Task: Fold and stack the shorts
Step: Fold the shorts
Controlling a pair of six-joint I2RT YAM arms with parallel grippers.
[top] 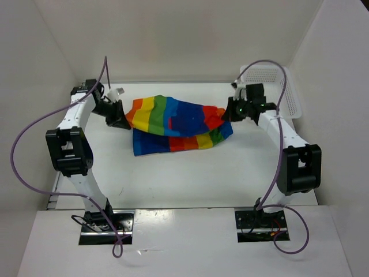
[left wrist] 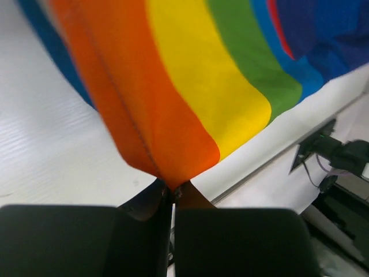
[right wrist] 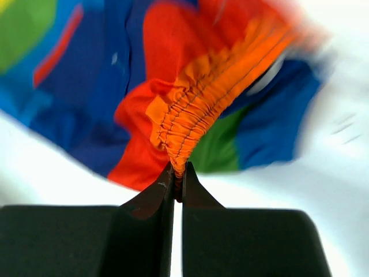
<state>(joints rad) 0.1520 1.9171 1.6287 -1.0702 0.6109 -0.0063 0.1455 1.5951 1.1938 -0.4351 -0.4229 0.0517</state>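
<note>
Right claw (right wrist: 177, 186) pinched on orange gathered waistband of shorts (right wrist: 190, 109); blue, red, green cloth beyond, blurred.

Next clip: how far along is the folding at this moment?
Done: little. The shorts look roughly doubled over but rumpled, with no neat fold. In hand: the left gripper pinches an orange edge and the right gripper pinches the gathered orange waistband. They hold both ends up while a lower layer lies on the table. Left: finishing the fold, flattening it and stacking.
</note>
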